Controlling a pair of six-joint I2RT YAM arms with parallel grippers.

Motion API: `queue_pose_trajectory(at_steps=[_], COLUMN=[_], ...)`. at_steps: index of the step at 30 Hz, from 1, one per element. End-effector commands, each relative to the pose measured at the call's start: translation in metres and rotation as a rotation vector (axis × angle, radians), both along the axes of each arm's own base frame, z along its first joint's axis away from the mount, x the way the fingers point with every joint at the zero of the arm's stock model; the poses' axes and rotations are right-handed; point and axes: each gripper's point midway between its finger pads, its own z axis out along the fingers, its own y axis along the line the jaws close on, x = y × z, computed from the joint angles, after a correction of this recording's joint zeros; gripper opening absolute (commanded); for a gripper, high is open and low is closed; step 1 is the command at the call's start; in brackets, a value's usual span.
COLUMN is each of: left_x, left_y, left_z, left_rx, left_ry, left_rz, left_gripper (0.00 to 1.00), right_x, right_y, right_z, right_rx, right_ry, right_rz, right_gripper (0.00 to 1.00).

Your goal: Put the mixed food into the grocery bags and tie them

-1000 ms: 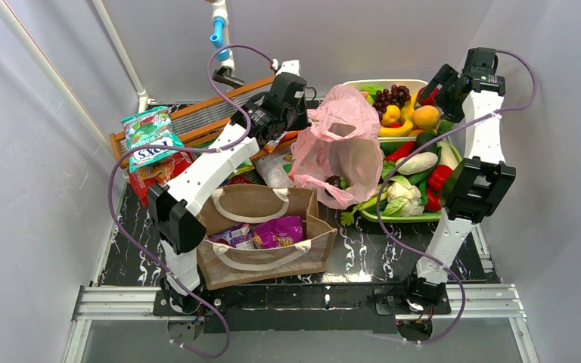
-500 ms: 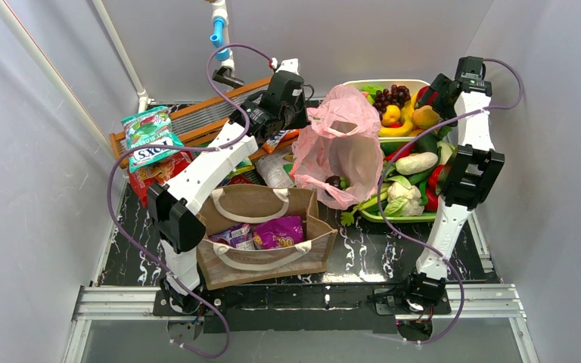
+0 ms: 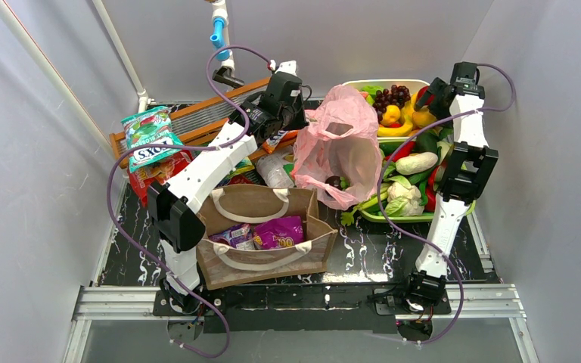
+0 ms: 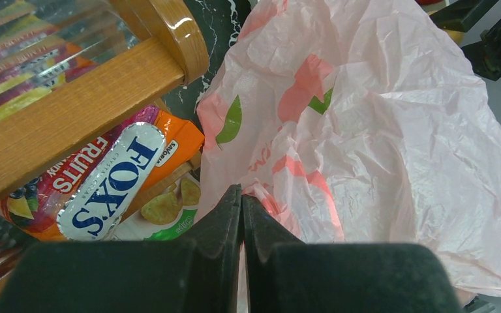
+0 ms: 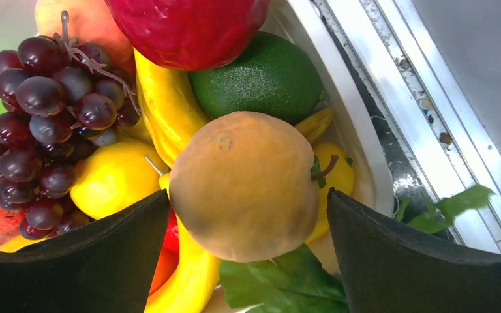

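Right claw (image 5: 248,195) is fully wide, straddling the orange (image 5: 244,186), with one finger on each side and no contact that I can see. The orange sits on top of the fruit pile in the white tray (image 5: 359,130) at the far right of the worktop (image 3: 363,253). It leans on the banana (image 5: 163,111), with the lemon (image 5: 114,176) just to one side and the grapes (image 5: 45,117) beyond that. It looks like a toy, so probably light and rigid, with a matte, pebbled skin that should give decent friction. It's round, though, so an off-centre pinch will likely squirt it out. Best to take it across the widest girth, with the fingers dropped into the gaps beside it and clear of the lemon. Left claw (image 4: 241,199) is clamped on a fold at the edge of the pink bag (image 4: 378,143), next to the wooden rack (image 4: 72,124) and a Fox's packet (image 4: 111,182). The bag is thin, limp film, slippery and easy to tear, so keep the pull gentle. Its mouth gapes towards the tray. The brown tote (image 3: 265,261) stands near the arm bases with a purple packet (image 3: 278,232) inside.
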Motion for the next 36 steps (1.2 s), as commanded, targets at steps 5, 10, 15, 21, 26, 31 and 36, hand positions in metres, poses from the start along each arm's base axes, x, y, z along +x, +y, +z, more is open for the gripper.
queue_pose_trajectory(at_steps=[5,10,15,21,26,31,36], left_x=[0.002,0.003,0.002,0.002,-0.001,-0.004,-0.004], left_y=[0.001,-0.002,-0.003,-0.002,-0.003,-0.002,0.006], left_z=[0.001,0.001,0.004,0.010,0.012,0.018,0.024], left_rx=[-0.011,-0.021,-0.035,-0.042,-0.059,-0.070,-0.055], left_ry=[0.008,0.013,0.015,0.015,0.042,0.046,0.038], left_rz=[-0.001,-0.004,-0.002,0.012,0.021,0.031,0.060], left_gripper=[0.00,0.00,0.00,0.00,0.00,0.00,0.00], right_x=[0.020,0.020,0.014,-0.001,-0.022,-0.045,-0.067], right_y=[0.003,0.006,0.021,0.046,0.069,0.089,0.107], right_z=[0.018,0.030,0.058,0.114,0.153,0.180,0.200], right_rx=[0.032,0.044,0.100,0.159,0.218,0.273,0.340], right_ry=[-0.097,-0.118,-0.164,-0.253,-0.309,-0.354,-0.381], right_rz=[0.021,0.033,0.059,0.103,0.141,0.178,0.230], right_gripper=[0.87,0.57,0.48,0.46,0.46,0.46,0.46])
